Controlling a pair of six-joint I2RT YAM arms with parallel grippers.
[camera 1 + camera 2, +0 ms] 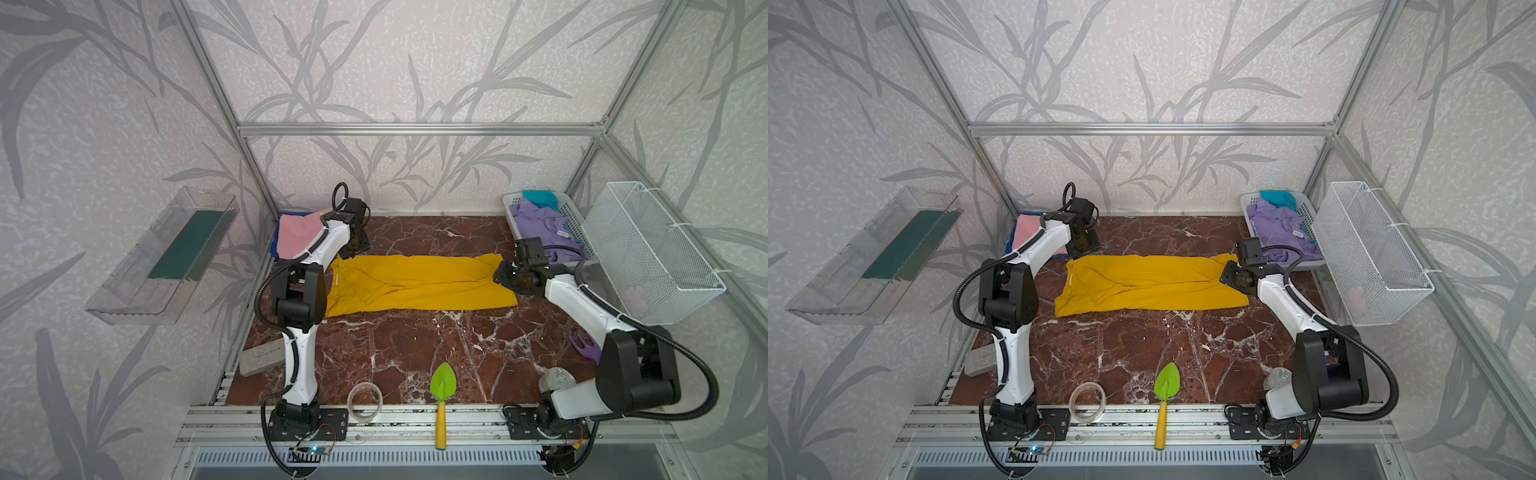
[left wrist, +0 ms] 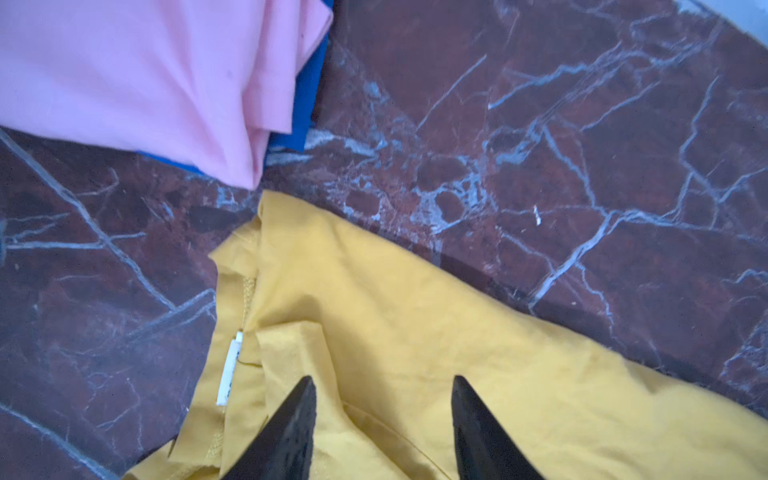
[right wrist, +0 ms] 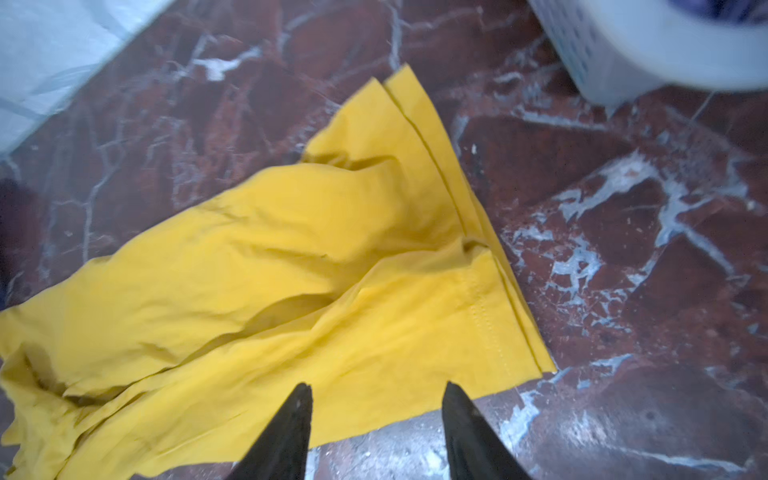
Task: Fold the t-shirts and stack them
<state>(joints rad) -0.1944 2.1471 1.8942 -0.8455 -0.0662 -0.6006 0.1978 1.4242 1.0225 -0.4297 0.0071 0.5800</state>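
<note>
- The left gripper has its two black fingers spread apart with nothing between them. They hang just over the collar end of the yellow t-shirt, close to its white neck label.
- The right gripper is spread the same way and also holds nothing. It is poised above the hem end of the same shirt, where the corner of the cloth meets the marble table.
- In both top views the yellow t-shirt lies across the middle of the table. It is folded lengthwise into a long, creased band, with the collar toward the left arm and the hem toward the right arm. No print shows.
- A folded pink t-shirt rests on a blue t-shirt in the far left corner, just beside the collar corner of the yellow one. I cannot tell whether they touch.
- A lavender t-shirt and a teal t-shirt lie bunched in a white plastic basket in the far right corner.
- Along the near edge sit a clear tape roll and a green trowel with a yellow handle. A grey block lies at the left edge.
- A white wire basket hangs on the right wall, and a clear tray on the left wall.
</note>
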